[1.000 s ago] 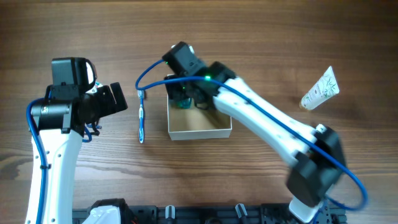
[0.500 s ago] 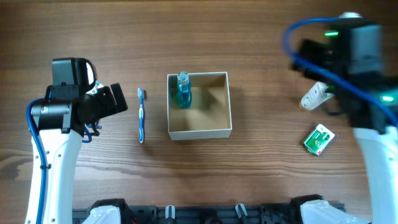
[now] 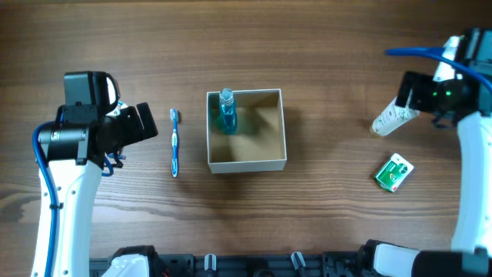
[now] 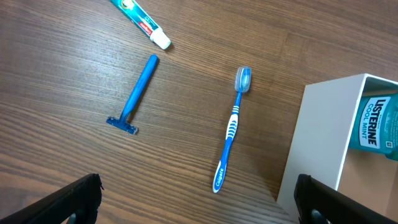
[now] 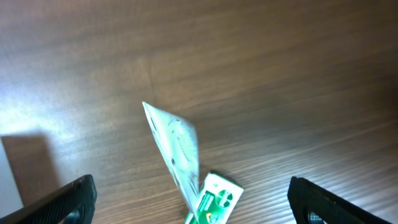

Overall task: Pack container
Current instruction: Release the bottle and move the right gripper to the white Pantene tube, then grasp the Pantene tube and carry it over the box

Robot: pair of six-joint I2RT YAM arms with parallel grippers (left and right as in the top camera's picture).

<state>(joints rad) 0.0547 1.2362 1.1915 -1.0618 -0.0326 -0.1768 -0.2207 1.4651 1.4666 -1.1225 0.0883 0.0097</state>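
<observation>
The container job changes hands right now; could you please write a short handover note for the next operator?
Left gripper: open, empty, beside the toothbrush.
Right gripper: open, empty, above the white tube.
The container sits mid-table.
Done: only the mouthwash bottle is inside, in the far-left corner.
Left, presumably: the toothbrush, razor and toothpaste on the left; the white tube and green packet on the right.

A blue toothbrush (image 4: 231, 130) lies between a blue razor (image 4: 135, 96) and the white container (image 4: 317, 143) holding a Listerine bottle (image 4: 377, 121).
</observation>
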